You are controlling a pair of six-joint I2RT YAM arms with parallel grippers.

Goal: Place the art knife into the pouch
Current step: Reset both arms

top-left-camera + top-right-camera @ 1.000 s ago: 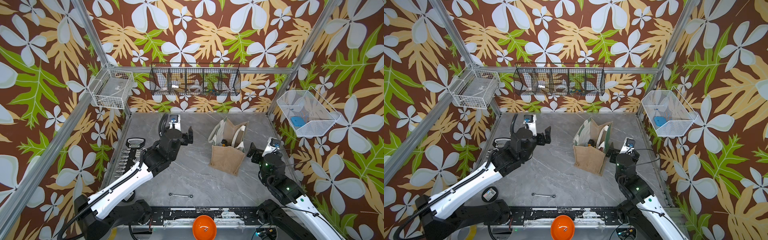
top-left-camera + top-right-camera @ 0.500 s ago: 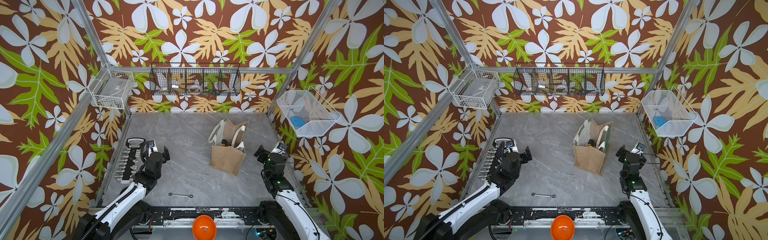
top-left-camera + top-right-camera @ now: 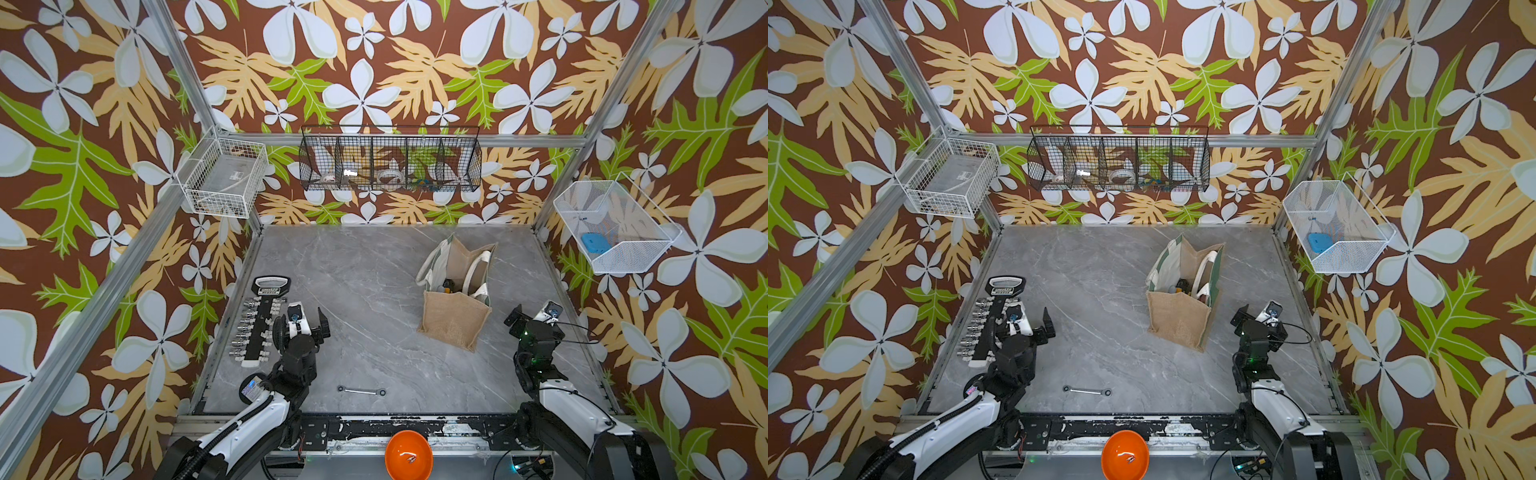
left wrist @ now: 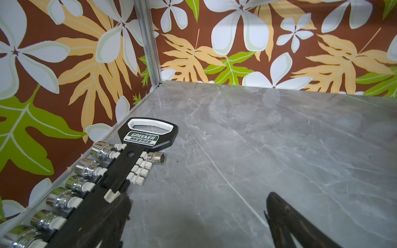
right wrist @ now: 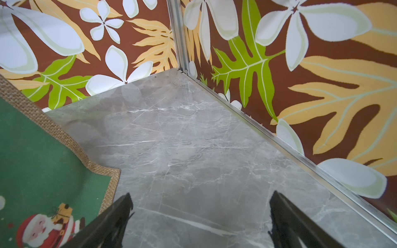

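Note:
The pouch (image 3: 455,320) (image 3: 1181,320), a tan jute tote with white handles, stands open right of the table's middle. Its green Santa panel (image 5: 43,171) shows in the right wrist view. Small dark and orange things lie inside its mouth (image 3: 448,286); I cannot tell whether one is the art knife, which shows nowhere on the table. My left gripper (image 3: 300,316) (image 3: 1021,322) (image 4: 196,203) is open and empty at the front left, beside a socket rack. My right gripper (image 3: 534,318) (image 3: 1260,318) (image 5: 200,195) is open and empty just right of the pouch.
A black socket rack (image 3: 259,324) (image 4: 129,158) lies along the left edge. A small wrench (image 3: 361,390) lies near the front. An orange bowl (image 3: 408,455) sits below the front rail. Wire baskets (image 3: 224,178) (image 3: 390,160) (image 3: 611,226) hang on the walls.
Both arms have drawn back toward the front edge. The left one came from the table's middle to beside the socket rack. Both grippers stayed open.

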